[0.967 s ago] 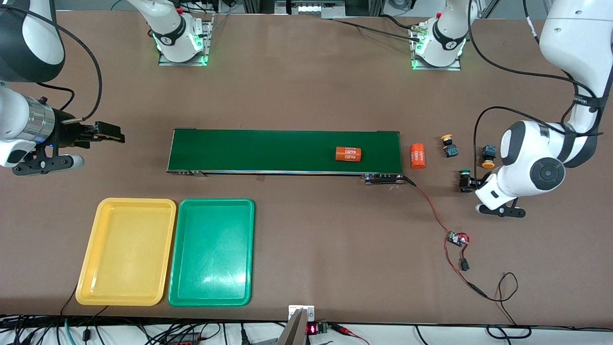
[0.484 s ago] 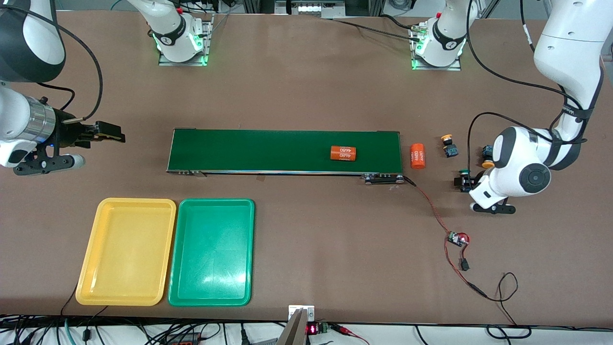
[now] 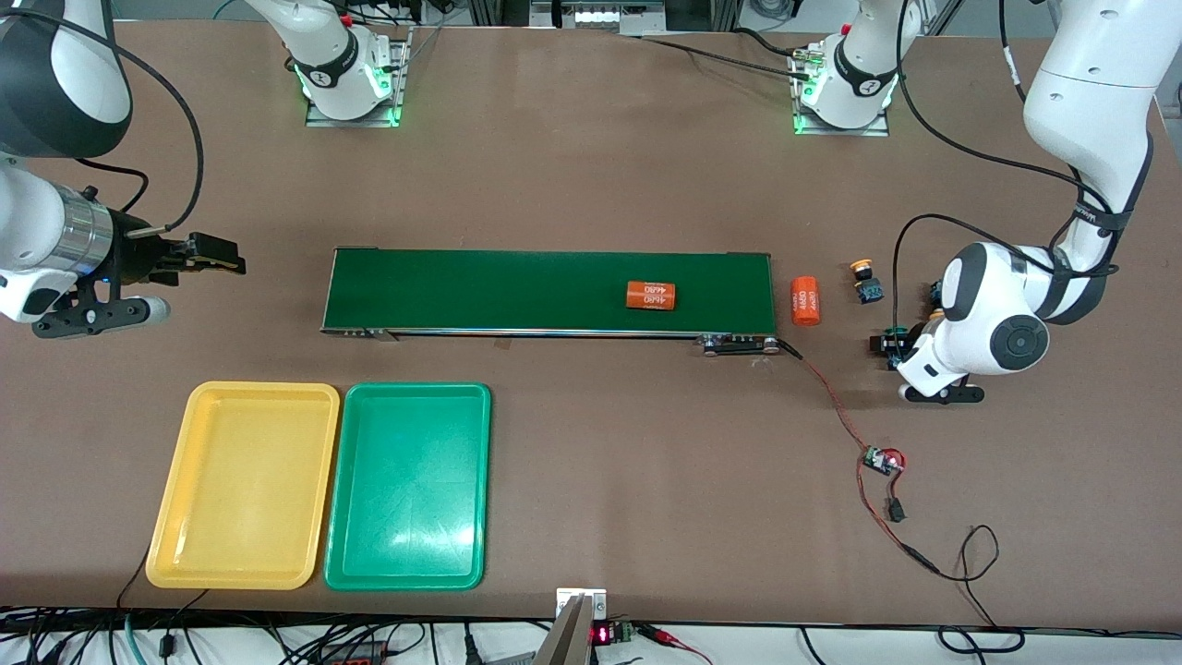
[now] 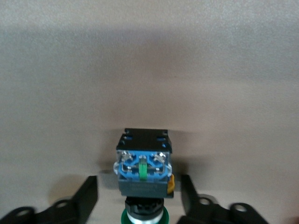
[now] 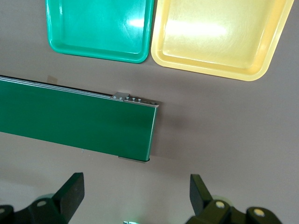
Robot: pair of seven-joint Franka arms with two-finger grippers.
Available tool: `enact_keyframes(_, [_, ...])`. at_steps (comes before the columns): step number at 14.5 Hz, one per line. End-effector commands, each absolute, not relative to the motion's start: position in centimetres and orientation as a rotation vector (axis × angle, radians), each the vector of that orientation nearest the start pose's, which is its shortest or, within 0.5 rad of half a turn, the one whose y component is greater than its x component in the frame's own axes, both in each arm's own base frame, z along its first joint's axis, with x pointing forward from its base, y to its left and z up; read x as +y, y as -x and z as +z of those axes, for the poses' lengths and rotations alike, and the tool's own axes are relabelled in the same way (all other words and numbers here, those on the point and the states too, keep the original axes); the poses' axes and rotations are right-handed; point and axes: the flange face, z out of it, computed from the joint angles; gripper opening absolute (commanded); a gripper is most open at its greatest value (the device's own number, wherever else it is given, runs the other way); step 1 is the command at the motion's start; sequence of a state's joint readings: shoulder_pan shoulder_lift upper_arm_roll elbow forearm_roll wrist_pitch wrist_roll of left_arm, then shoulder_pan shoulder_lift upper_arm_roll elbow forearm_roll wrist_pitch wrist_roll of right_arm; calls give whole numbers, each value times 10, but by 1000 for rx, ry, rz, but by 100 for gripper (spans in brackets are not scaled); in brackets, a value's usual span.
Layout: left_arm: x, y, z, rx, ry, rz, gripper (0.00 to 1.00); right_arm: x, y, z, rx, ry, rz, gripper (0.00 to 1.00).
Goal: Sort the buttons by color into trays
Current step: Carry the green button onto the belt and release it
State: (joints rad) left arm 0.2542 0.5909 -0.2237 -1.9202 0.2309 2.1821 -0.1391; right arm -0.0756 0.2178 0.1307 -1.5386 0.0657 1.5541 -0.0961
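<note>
green button (image 4: 143,172) between left pincer (image 4: 139,201) fingers — untouched

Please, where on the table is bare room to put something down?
Both trays, yellow and green, hold nothing. Bare table lies between the green tray and the red cable, nearer the camera than the belt. It is crowded by the left gripper: buttons, orange cylinder.

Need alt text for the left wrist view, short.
A green-capped button with a black-and-blue body lies on its side on the brown table, between the fingers of the left gripper, with a gap showing on either side of it. Nothing else is in the view.
</note>
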Motion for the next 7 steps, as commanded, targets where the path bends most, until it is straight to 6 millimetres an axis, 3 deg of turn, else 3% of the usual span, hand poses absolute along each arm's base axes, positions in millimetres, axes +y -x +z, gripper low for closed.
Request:
enact_keyframes(1, [10,-586,193,-53,3035,461,0,37,-604,514,-246,3013,308,100])
enact_keyframes(5, [2,-593,220,-27,3036,388,0,38,-604,514,-251,3013,308,100])
enact_keyframes(7, [0,-591,220,-10,3036,392,0,38,-604,514,-251,3013,308,100])
